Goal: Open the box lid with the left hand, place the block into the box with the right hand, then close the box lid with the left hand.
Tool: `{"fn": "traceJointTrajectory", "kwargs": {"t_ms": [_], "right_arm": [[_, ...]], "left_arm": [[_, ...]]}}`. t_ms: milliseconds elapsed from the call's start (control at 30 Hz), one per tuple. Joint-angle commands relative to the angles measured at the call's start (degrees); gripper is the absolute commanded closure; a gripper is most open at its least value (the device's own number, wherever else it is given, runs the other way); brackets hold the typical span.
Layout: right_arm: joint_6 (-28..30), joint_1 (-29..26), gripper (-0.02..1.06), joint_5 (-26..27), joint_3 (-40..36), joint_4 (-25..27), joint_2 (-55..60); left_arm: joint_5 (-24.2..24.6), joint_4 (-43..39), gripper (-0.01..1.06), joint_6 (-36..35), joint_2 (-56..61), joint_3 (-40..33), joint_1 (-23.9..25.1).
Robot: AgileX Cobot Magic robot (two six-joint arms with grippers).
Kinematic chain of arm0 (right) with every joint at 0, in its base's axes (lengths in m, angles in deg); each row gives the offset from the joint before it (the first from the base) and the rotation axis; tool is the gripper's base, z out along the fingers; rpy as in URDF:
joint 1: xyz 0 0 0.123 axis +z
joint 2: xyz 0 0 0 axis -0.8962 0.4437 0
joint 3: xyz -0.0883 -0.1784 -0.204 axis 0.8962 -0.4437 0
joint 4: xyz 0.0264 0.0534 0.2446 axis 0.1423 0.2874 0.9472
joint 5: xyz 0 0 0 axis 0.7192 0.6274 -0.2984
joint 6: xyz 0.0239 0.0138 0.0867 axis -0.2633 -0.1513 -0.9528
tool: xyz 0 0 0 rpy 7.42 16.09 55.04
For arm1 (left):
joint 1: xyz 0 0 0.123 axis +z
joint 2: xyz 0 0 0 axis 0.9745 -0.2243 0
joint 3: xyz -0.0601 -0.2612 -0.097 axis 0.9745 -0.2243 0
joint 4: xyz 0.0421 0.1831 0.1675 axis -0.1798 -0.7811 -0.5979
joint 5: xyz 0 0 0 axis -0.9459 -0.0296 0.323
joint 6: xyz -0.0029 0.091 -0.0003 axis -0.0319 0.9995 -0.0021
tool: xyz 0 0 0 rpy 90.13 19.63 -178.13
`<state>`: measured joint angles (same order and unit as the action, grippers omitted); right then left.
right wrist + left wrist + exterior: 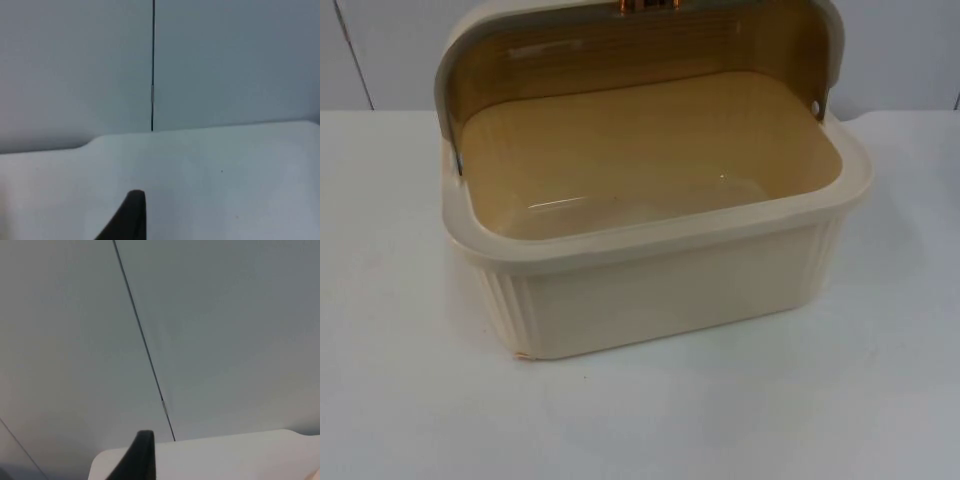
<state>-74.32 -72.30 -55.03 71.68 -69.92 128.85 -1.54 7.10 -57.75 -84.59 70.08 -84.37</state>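
Note:
A cream ribbed box [660, 290] stands in the middle of the white table in the top view. Its domed lid [620, 50], amber-tinted with a cream rim, is swung up and back. A copper handle [645, 5] shows at the lid's upper edge. The box's tan inner floor [640, 160] lies bare. My left gripper [142, 460] hangs above a table corner and faces the grey partition wall. My right gripper [130, 215] hovers low over bare white table, also facing the wall. Both arms wait away from the box.
The grey partition wall [380, 50] runs behind the box, with a dark vertical seam [152, 65]. White table top [420, 400] spreads in front of and beside the box. A rounded table corner [100, 460] lies under the left wrist.

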Motion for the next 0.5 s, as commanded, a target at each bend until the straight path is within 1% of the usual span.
{"fn": "traceJointTrajectory", "kwargs": {"t_ms": [0, 133, 267, 300, 367, 400, 467], "right_arm": [[0.33, -0.33, 0.00, -0.23, -1.05, -0.03, -0.30], [0.33, -0.20, 0.00, 0.02, -1.65, 0.13, -0.30], [0.33, -0.21, 0.00, 1.05, -1.65, 0.17, -0.30], [0.33, -0.21, 0.00, 1.05, -1.65, 0.17, -0.30], [0.33, -0.21, 0.00, 1.17, -1.65, 0.17, -0.30], [0.33, -0.21, 0.00, 1.17, -1.65, 0.17, -0.30], [0.33, -0.21, 0.00, 1.32, -1.65, 0.17, -0.30]], "left_arm": [[-0.79, -0.28, 0.00, -0.08, 0.07, -0.19, -0.37], [-0.79, -0.08, 0.00, -0.08, -0.61, -0.19, -0.37], [-3.51, 0.24, 0.00, -0.08, -3.36, -0.19, -0.37], [-3.51, 0.24, 0.00, -0.08, -3.36, -0.19, -0.37], [-4.65, 1.37, 0.00, -0.08, -5.84, -0.19, -0.37], [-6.26, 1.69, 0.00, -0.08, -7.76, -0.08, -0.37], [-7.14, 2.16, 0.00, -0.08, -9.31, 0.30, -0.37]]}}
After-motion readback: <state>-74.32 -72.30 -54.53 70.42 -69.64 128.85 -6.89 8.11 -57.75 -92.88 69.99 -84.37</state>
